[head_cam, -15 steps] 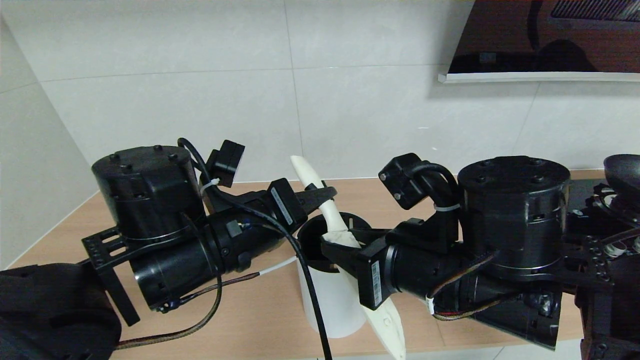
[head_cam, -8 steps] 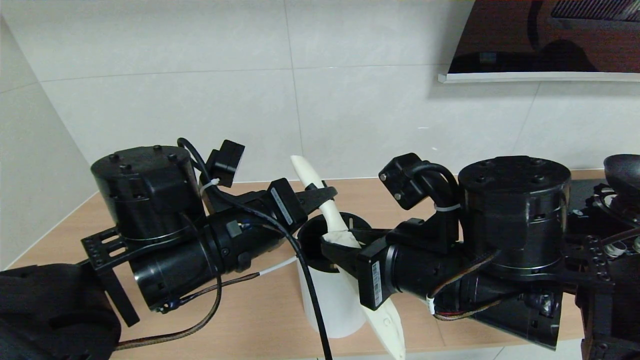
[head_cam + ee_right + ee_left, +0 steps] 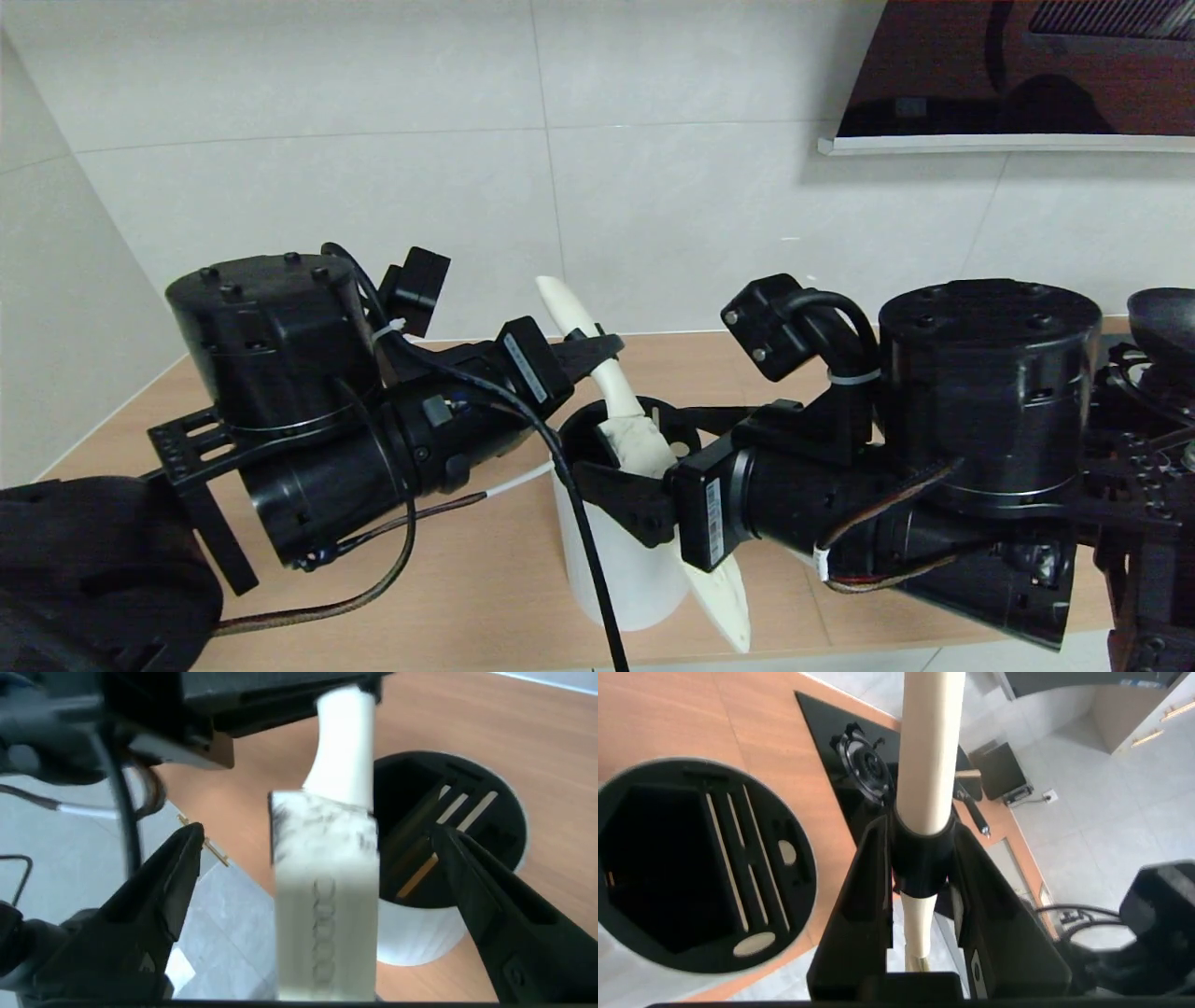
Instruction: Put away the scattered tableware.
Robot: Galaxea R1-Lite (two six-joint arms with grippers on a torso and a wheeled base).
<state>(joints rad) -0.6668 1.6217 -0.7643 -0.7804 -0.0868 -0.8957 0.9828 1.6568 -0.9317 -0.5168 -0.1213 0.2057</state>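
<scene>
Stowing step, likely: left gripper [image 3: 597,350] jaws clamped on knife [image 3: 611,392] handle, right gripper [image 3: 644,448] jaws spread wide round the blade. Next: lower knife into holder [image 3: 616,569] by table [image 3: 467,579] front edge.

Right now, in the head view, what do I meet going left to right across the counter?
left gripper, shut on the white knife handle → right gripper, fingers open → stove burner at the right edge. The knife and the holder overlap both grippers mid-picture, so I leave them unordered.
</scene>
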